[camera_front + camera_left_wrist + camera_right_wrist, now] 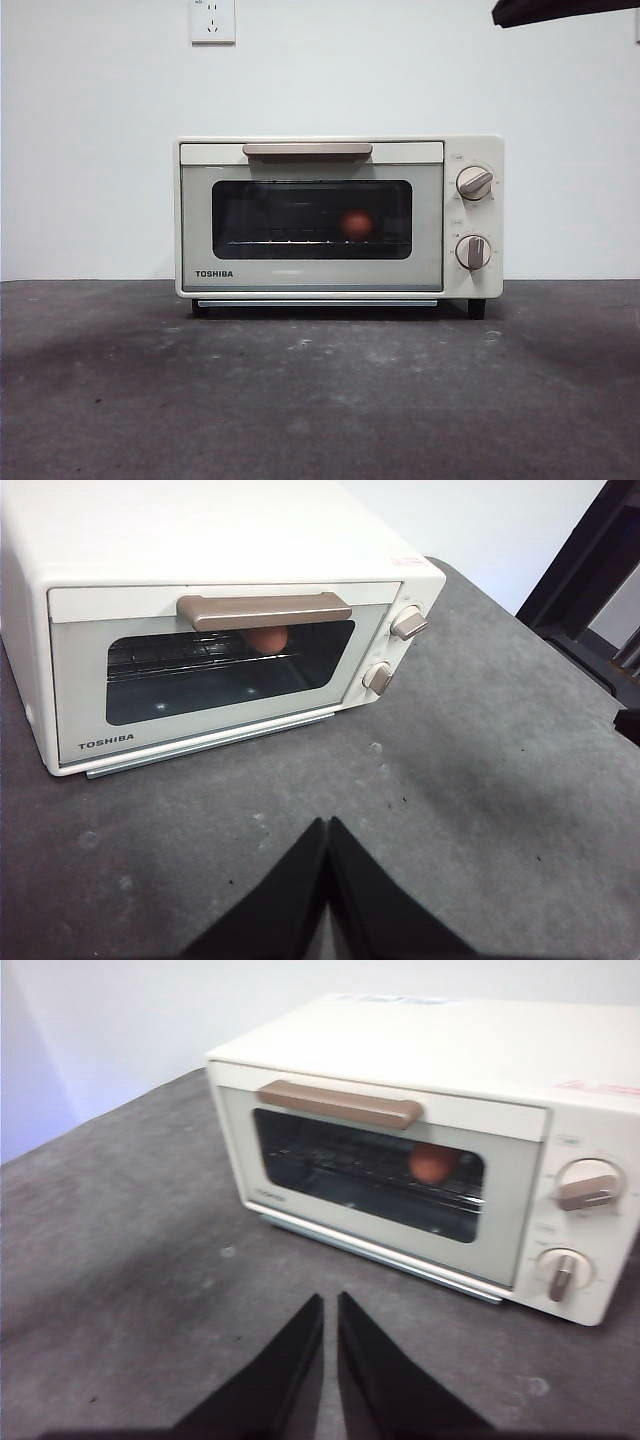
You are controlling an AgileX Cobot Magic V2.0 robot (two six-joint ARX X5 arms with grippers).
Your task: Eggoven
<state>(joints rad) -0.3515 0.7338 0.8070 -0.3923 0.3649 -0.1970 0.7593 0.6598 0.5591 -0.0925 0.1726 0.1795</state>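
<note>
Sitting on the wire rack inside the closed toaster oven, the reddish-brown egg shows through the dark glass door, toward 3 o'clock of the window's middle in your front view. The oven stands on the grey tabletop with its door handle at 12 o'clock above the glass and two round knobs, upper knob and lower knob, at 3 o'clock of the door. Your left hand hangs clenched and empty over the tabletop, well apart from the oven. Your right hand is nearly clenched, a thin slit between its jaws, grasping nothing, also well back from the oven front.
</note>
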